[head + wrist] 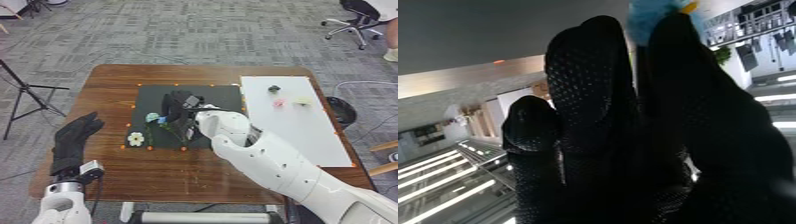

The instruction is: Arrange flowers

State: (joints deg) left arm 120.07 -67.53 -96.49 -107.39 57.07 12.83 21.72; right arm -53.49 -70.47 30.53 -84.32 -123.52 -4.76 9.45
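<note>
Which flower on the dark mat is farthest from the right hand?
The white one with the yellow centre, at the mat's near left corner. The light-blue bloom lies farther up the mat, close beside the right hand.

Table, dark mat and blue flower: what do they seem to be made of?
The table looks like wood or wood-look laminate with a slight sheen, going by its brown, streaky surface. The dark mat is flat and matte, perhaps felt, card or paper; its look leaves that open. The blue flower seems soft and fuzzy, so probably fabric or fibre.
</note>
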